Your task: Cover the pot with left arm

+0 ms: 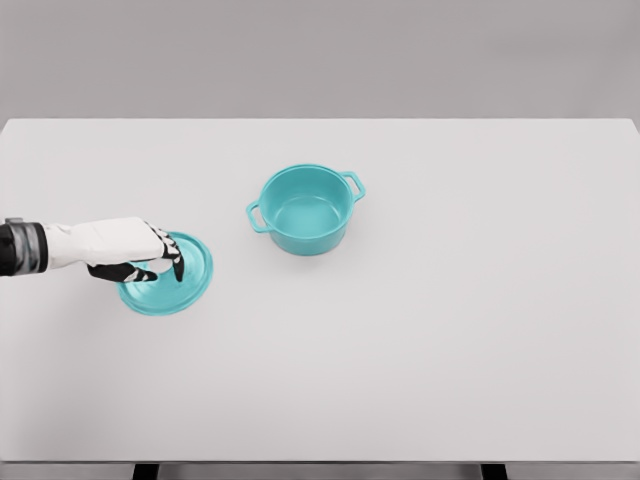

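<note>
The left hand [140,253] is held over the teal lid [172,280] on the white table [450,330], fingers curled down, well apart from the uncovered pot [305,209].

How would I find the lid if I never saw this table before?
Start at the big white table and look left of the teal pot near its middle. There a flat round disc, the lid, lies on the tabletop under the fingers of the left robot hand. It matches the pot's teal colour but is flat and has no side handles.
</note>
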